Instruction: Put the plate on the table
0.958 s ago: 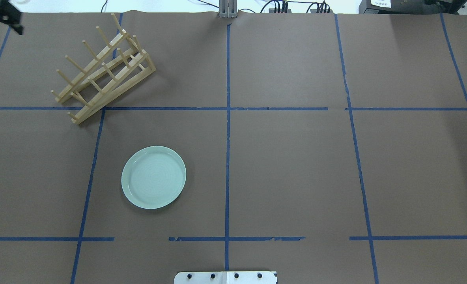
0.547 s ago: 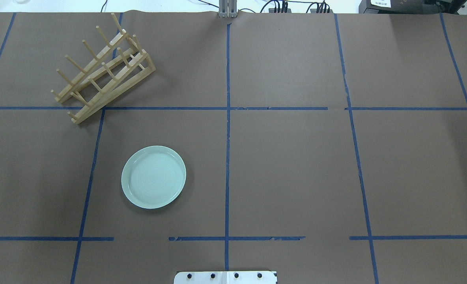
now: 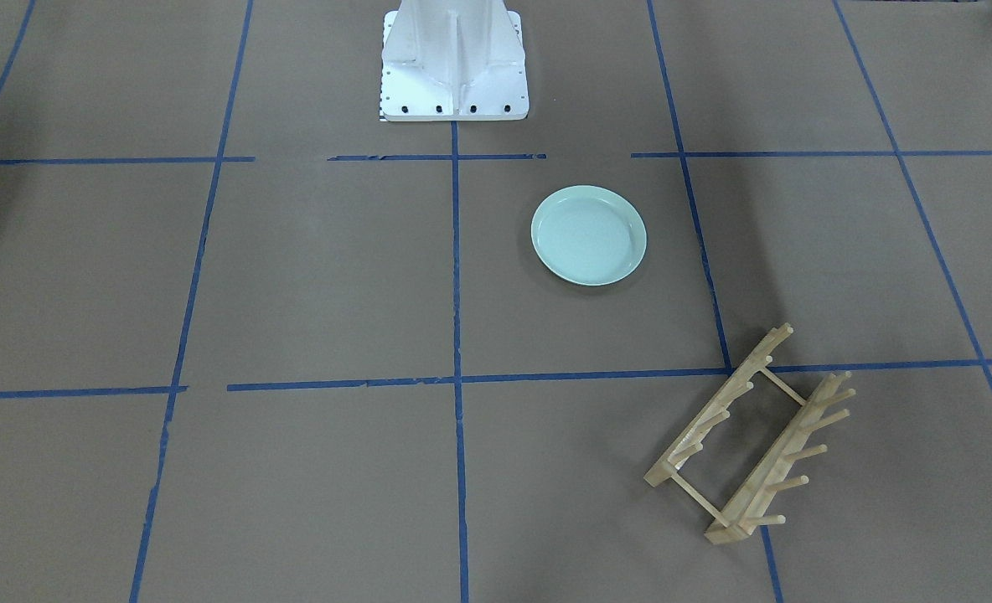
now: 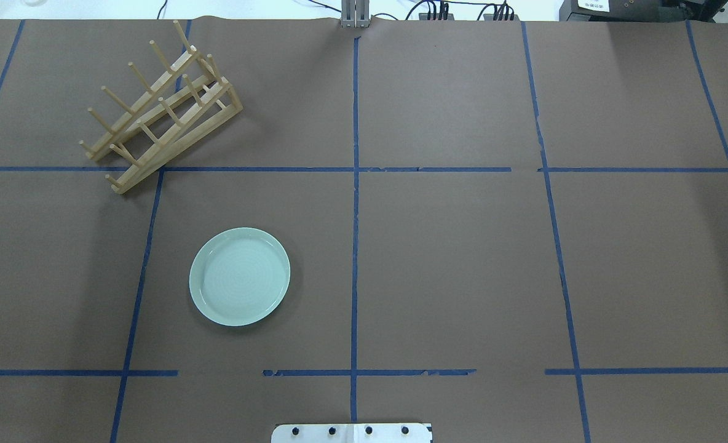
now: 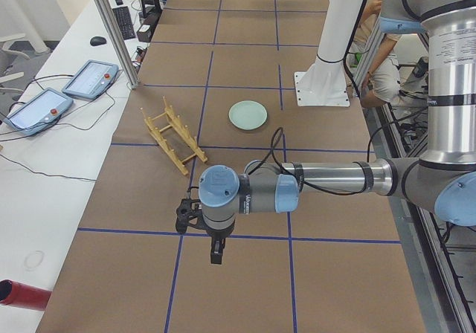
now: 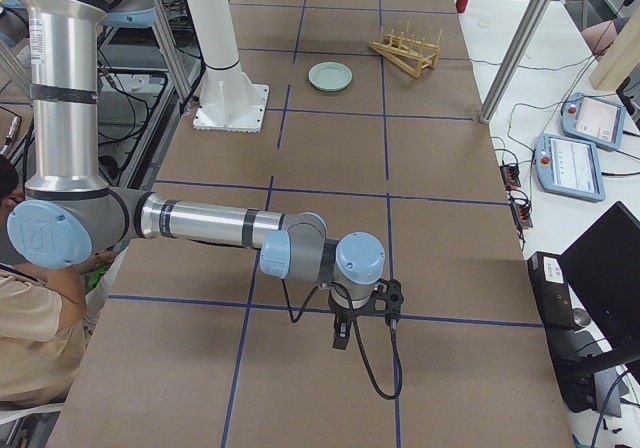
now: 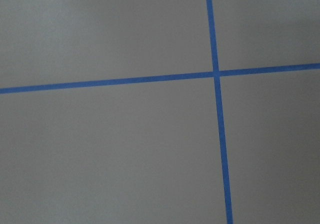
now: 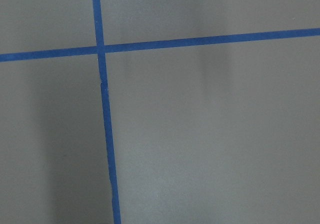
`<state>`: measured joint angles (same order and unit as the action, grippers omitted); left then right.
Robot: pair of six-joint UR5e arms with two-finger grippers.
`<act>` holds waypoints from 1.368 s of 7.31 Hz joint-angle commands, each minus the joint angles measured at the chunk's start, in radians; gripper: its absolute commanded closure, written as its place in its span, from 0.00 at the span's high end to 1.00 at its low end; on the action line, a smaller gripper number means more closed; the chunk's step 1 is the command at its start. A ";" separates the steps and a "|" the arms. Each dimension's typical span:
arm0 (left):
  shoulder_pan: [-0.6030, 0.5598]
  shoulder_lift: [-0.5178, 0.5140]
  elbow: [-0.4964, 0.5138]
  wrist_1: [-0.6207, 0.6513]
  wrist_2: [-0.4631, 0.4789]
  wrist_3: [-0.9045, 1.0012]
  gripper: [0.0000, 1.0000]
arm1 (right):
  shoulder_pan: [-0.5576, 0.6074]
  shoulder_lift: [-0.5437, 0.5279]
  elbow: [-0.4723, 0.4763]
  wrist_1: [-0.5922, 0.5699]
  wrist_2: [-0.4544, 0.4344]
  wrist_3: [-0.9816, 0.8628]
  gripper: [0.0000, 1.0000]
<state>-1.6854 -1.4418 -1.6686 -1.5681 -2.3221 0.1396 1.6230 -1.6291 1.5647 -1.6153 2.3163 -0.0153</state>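
The pale mint-green plate [image 4: 240, 276] lies flat and upright on the brown paper-covered table [image 4: 462, 264], in the left half near the robot's base; it also shows in the front-facing view [image 3: 588, 234]. No gripper touches it. My left gripper [image 5: 216, 255] hangs over the table far from the plate and shows only in the exterior left view; I cannot tell if it is open or shut. My right gripper [image 6: 340, 340] hangs over the table's other end, shows only in the exterior right view, and I cannot tell its state. Both wrist views show only paper and blue tape.
An empty light-wood peg rack [image 4: 161, 117] stands at the far left of the table, beyond the plate. The robot's white base [image 3: 454, 59] stands at the near edge. Operators sit beside the table in the side views.
A dark gripper at the overhead view's top left corner one second ago has left that view. The plate and rack have not moved.
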 commanded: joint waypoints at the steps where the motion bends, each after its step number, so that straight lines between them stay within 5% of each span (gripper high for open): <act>1: 0.001 -0.014 0.029 0.006 -0.002 -0.002 1.00 | 0.000 0.000 0.000 0.000 0.000 0.000 1.00; 10: 0.073 -0.086 0.030 -0.121 -0.082 -0.287 1.00 | 0.000 0.000 0.000 0.000 0.000 0.000 1.00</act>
<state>-1.6129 -1.5286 -1.6431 -1.6857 -2.4040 -0.1460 1.6230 -1.6303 1.5646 -1.6153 2.3163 -0.0154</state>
